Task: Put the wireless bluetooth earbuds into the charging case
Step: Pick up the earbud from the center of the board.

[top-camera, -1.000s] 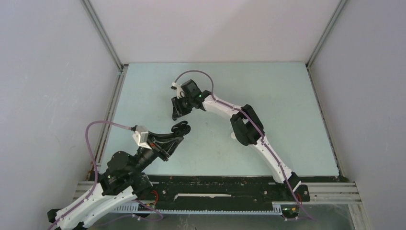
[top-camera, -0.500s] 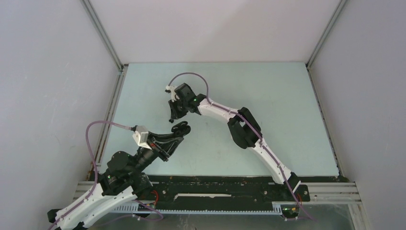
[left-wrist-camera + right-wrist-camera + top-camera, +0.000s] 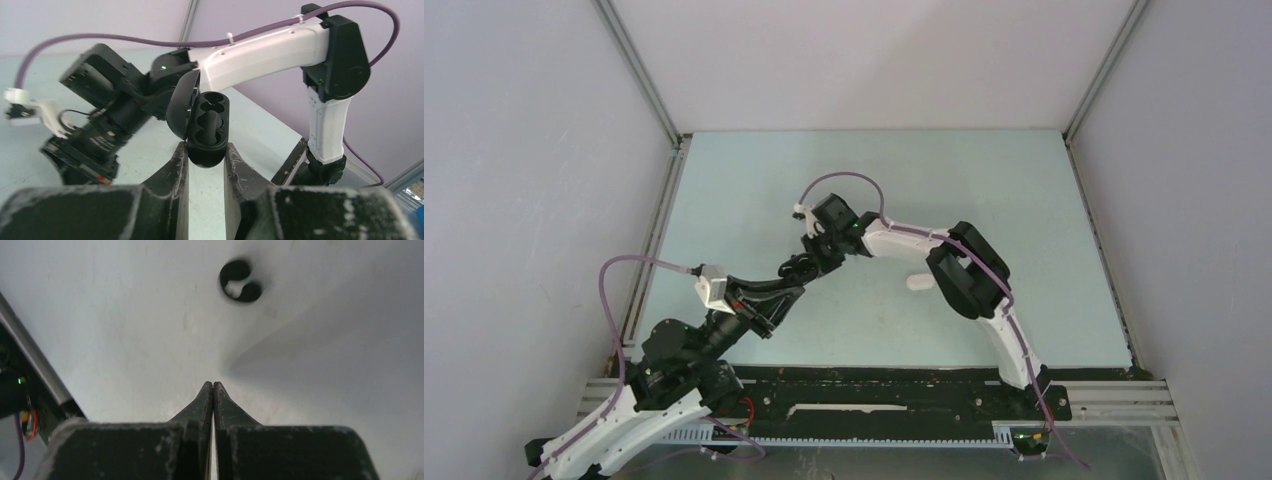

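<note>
My left gripper is shut on the lower end of a black charging case. The case is lifted off the table with its lid swung open to the left, and its two wells look empty. In the top view the left gripper holds the case left of the table's centre. My right gripper is well below it, with its fingers pressed together and nothing between them. A small black two-lobed thing lies blurred on the surface ahead of the right fingertips. I cannot tell if it is earbuds.
A white oval thing lies on the pale table beside the right arm's elbow. The right arm fills the background of the left wrist view. A metal rail and grey walls bound the table.
The right gripper has moved a short way toward me and now sits well below the left gripper's case. The left arm has barely moved.
</note>
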